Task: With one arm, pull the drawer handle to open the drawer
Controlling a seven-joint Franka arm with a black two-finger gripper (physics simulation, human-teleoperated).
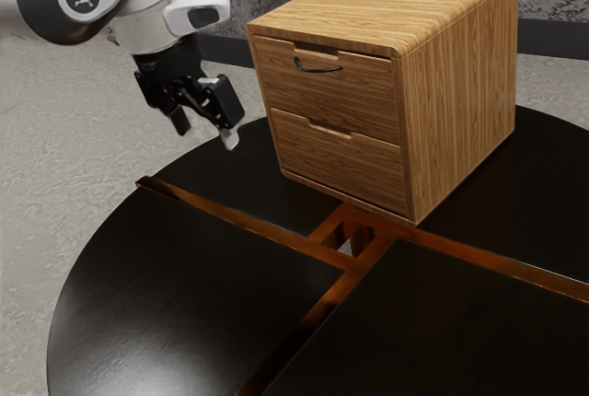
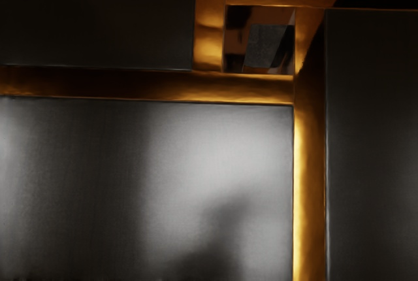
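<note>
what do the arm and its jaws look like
The arm has glossy white rounded shells and a dark grey joint cap bearing a white disc with a black logo. Its jaws are black, one with a pale tip.

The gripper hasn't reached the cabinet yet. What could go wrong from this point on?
1. The handle is a thin wire loop lying close to the top drawer front. The open gripper, apart from it toward the exterior view's left, may miss it or slip off.
2. Nothing visibly anchors the cabinet to the table, so a pull might drag the whole cabinet instead of opening the drawer.
</note>
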